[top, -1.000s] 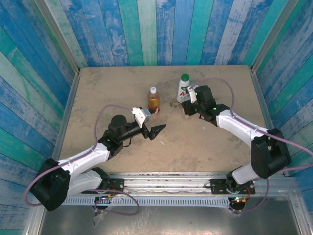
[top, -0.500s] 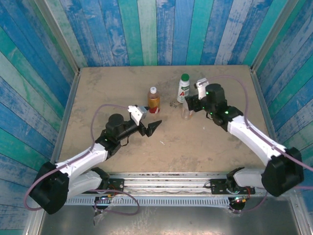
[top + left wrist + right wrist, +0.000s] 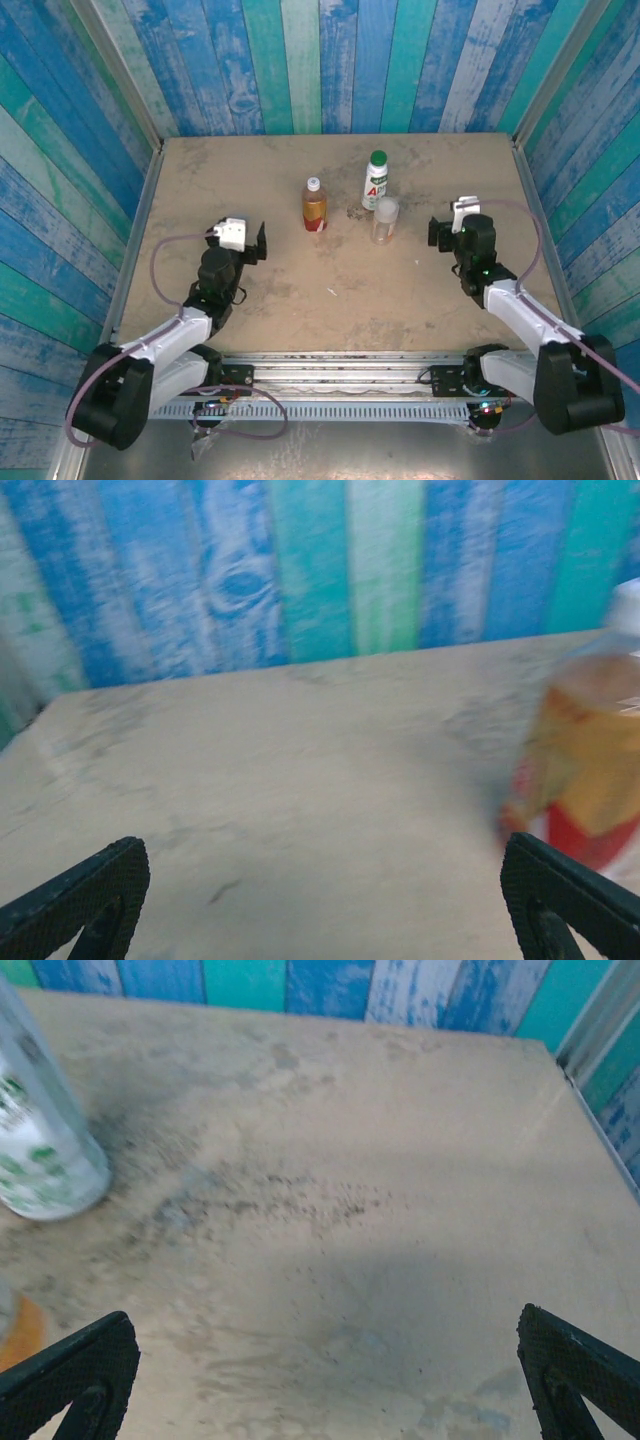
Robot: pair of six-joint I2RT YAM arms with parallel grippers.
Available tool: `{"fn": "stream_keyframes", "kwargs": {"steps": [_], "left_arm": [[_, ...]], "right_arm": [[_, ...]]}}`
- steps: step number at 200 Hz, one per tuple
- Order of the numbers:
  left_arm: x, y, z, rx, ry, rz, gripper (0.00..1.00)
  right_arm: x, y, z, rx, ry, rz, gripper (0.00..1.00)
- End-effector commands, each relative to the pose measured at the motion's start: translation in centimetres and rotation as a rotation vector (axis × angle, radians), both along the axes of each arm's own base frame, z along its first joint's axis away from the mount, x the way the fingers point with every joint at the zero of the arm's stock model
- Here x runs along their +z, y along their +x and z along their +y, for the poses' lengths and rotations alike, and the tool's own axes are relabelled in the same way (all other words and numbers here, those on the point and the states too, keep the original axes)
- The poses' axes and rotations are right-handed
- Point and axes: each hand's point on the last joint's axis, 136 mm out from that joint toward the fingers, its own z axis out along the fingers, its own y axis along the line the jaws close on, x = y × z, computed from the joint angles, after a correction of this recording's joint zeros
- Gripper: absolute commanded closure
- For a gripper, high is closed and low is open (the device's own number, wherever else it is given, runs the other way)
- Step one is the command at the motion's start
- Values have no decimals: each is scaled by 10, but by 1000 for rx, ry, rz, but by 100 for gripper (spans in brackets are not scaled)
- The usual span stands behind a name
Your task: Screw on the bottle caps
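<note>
The left gripper (image 3: 257,243) and right gripper (image 3: 438,233) were both spread wide, holding nothing. Three capped bottles stood on the surface (image 3: 250,180): the amber bottle (image 3: 314,206) ahead-right of the left gripper, the white bottle (image 3: 374,186) and short clear bottle (image 3: 384,225) ahead-left of the right gripper

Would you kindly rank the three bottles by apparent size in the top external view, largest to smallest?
1. white bottle, slightly the tallest.
2. amber bottle, nearly alike, so the order of these two is unsure.
3. short clear bottle, plainly the smallest.
</note>
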Motion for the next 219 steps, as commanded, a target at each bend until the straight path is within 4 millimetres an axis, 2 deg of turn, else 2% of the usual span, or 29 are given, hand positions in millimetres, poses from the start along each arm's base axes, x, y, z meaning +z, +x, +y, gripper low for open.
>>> {"fn": "stream_keyframes", "kwargs": {"steps": [1,26,41,64,76,81,95,121,219], "left_arm": [[12,4,30,126,-1,-105,6],[-6,16,45,153,11,-74,6],[-10,23,49,147,19,-75,6],[-28,39,60,142,-20,-28,6],[-34,44,64,133,-38,-32,6],[-31,48,67,135,-45,-41,6],[-44,56,66,116,-63,49,6],[-42,58,77,159,-88,37,6],[-43,57,76,156,-85,46,6]], "right_arm": [[13,16,-14,-55,2,-149,0],[-4,23,-26,-104,19,-173,0],[-8,31,-25,-78,7,-160,0],[-31,37,-18,-22,17,-134,0],[-31,39,-18,-23,25,-177,0],[-33,39,-18,-24,25,-162,0],[-36,43,-19,-26,23,-90,0],[-38,43,-18,-23,21,-85,0],[-37,44,-18,-22,20,-91,0]]}}
